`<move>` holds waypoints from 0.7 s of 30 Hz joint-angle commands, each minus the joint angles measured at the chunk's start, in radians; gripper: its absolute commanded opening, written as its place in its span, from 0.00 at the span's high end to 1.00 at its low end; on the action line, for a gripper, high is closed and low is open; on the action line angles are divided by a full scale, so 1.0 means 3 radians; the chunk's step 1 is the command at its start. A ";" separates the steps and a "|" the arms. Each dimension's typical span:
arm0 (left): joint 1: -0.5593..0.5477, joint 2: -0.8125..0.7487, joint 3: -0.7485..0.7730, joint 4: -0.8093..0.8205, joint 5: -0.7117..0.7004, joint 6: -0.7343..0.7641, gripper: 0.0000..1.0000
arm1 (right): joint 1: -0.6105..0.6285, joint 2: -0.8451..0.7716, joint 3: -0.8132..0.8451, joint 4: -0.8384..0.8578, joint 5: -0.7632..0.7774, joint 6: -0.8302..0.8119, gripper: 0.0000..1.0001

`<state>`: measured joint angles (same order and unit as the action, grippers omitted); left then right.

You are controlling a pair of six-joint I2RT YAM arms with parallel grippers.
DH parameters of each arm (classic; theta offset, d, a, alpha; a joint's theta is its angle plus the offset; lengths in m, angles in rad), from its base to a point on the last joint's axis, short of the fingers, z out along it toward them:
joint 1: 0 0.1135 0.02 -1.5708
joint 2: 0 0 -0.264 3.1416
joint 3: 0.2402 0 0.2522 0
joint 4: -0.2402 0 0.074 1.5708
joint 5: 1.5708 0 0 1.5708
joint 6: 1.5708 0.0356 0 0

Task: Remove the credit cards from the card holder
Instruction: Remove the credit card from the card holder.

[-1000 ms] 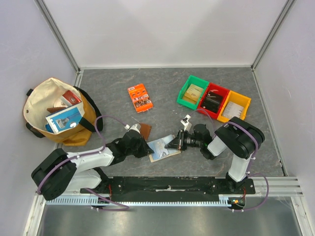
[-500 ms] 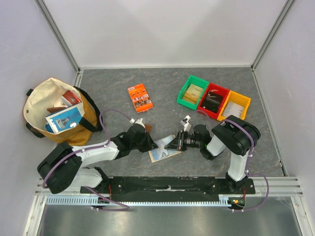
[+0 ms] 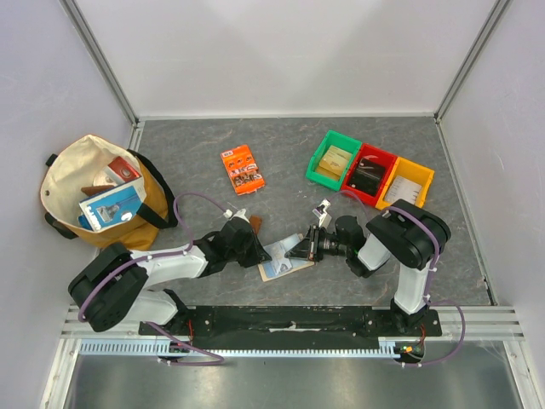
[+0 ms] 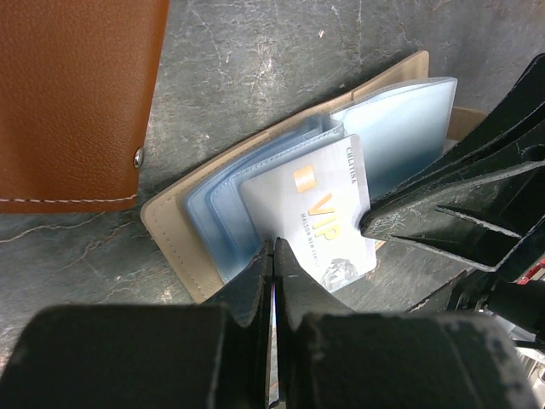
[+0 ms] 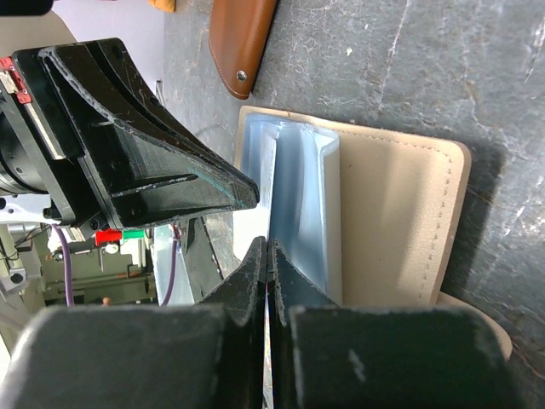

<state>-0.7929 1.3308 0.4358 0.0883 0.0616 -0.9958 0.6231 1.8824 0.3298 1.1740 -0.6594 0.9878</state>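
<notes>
The beige card holder [image 3: 285,258] lies open on the grey table between my two grippers. In the left wrist view its beige cover [image 4: 170,239] and pale blue sleeves are fanned out. A white credit card [image 4: 319,213] with gold "VIP" lettering sticks partly out of a sleeve. My left gripper [image 4: 272,247] is shut on that card's near corner. My right gripper [image 5: 268,247] is shut on the edge of the same card. No black card shows.
A brown wallet [image 4: 77,102] lies just beyond the holder, close to my left gripper [image 3: 258,250]. A tote bag [image 3: 102,196] with items stands at the left. An orange pack [image 3: 243,169] and green [image 3: 334,159], red [image 3: 370,173] and yellow [image 3: 406,183] bins sit further back.
My left arm has reached right, up to the holder's left side, and now stays there. The right arm has barely moved.
</notes>
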 commanded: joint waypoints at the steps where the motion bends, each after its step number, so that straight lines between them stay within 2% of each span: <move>1: 0.0010 0.0028 -0.0082 -0.0039 -0.0072 -0.0055 0.96 | -0.0027 -0.0026 -0.0005 0.0167 -0.0057 -0.0030 1.00; 6: 0.0005 0.0059 -0.0118 -0.0059 -0.0078 -0.0055 0.98 | -0.0144 -0.0098 -0.0056 0.0070 -0.0093 -0.0097 1.00; 9: 0.0010 0.0059 -0.0134 -0.0064 -0.0078 -0.0060 0.98 | -0.0200 -0.0184 -0.0056 -0.0174 -0.0093 -0.0199 1.00; 11: 0.0010 0.0059 -0.0139 -0.0074 -0.0083 -0.0060 0.98 | -0.0211 -0.0297 -0.0005 -0.0511 -0.0062 -0.0342 1.00; 15: 0.0010 0.0059 -0.0113 -0.0095 -0.0078 -0.0035 0.98 | -0.0211 -0.0664 0.0168 -0.1559 0.0193 -0.0878 1.00; 16: 0.0010 0.0054 -0.0113 -0.0095 -0.0078 -0.0035 0.98 | -0.0211 -0.0756 0.0214 -0.1738 0.0264 -0.0960 0.98; 18: 0.0015 0.0054 -0.0103 -0.0095 -0.0062 -0.0020 0.98 | -0.0211 -0.0849 0.0271 -0.2015 0.0316 -0.1068 0.82; 21: 0.0010 0.0059 -0.0098 -0.0075 -0.0052 -0.0019 0.98 | -0.0206 -0.0804 0.0332 -0.2073 0.0245 -0.1084 0.69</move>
<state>-0.7929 1.3308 0.4213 0.1139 0.0620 -1.0058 0.5648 1.6485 0.3920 0.7063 -0.6113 0.7521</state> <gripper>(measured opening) 0.025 0.254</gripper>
